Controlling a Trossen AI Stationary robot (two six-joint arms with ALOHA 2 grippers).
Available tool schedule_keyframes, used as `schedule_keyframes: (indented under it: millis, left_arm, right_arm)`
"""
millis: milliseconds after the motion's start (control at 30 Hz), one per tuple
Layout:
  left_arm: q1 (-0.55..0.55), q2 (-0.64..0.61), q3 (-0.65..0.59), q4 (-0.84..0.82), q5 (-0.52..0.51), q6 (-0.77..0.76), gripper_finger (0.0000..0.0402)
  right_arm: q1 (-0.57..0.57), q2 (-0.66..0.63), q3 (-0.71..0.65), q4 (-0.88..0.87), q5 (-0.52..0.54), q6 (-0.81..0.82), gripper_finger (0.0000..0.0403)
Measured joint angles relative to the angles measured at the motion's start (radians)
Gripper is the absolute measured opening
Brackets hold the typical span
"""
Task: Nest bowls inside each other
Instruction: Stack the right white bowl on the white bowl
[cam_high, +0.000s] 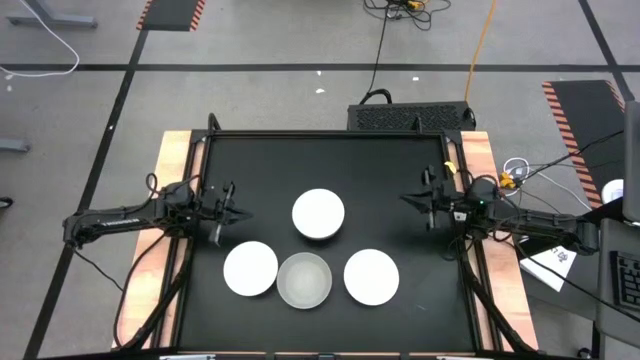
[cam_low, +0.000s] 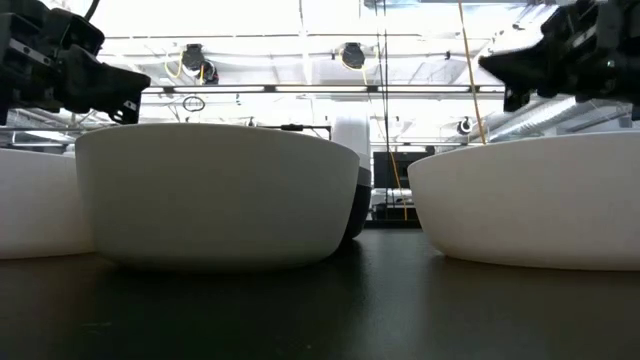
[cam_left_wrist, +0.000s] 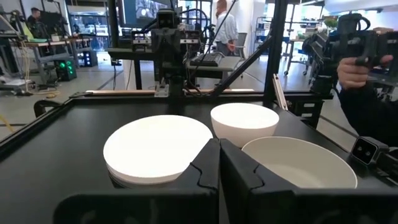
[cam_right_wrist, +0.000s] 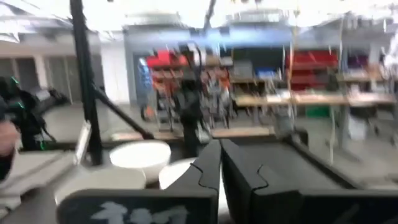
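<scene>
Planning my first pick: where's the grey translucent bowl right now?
High view: the grey bowl sits in the table's front-middle part, touching the front-left white bowl, with another white bowl on its right.

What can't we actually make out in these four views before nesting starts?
- Low view: the near white bowl hides nearly all of a dark bowl; only a sliver shows.
- High view: no dark bowl stands apart on the black table; whether any sits under a white one cannot be told.
- Right wrist view: motion blur smears the white bowls; edges are unreadable.
- Left wrist view: the left end effector cuts off the nearest bowl's rim.
</scene>
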Motion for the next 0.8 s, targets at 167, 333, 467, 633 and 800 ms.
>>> schedule_keyframes:
  millis: [167, 333, 467, 633, 800]
  left_arm:
    - [0.0, 0.0, 0.0, 0.001, 0.001, -0.015, 0.0016]
    - [0.0, 0.001, 0.0, -0.007, 0.002, -0.016, 0.0017]
    - [0.0, 0.003, 0.001, -0.033, 0.001, -0.006, 0.0017]
    - [0.0, 0.003, 0.001, -0.074, -0.003, 0.02, 0.0017]
    - [0.0, 0.003, 0.001, -0.075, -0.008, 0.023, 0.0017]
  right_arm:
    - [0.0, 0.02, 0.079, -0.043, -0.007, 0.0, 0.0057]
    - [0.0, 0.082, 0.19, -0.12, -0.008, 0.003, 0.0136]
    - [0.004, 0.155, 0.275, -0.22, -0.008, 0.006, 0.0196]
    - [0.054, 0.253, 0.358, -0.323, -0.008, -0.001, 0.0236]
    - [0.134, 0.322, 0.43, -0.397, -0.008, -0.031, 0.0244]
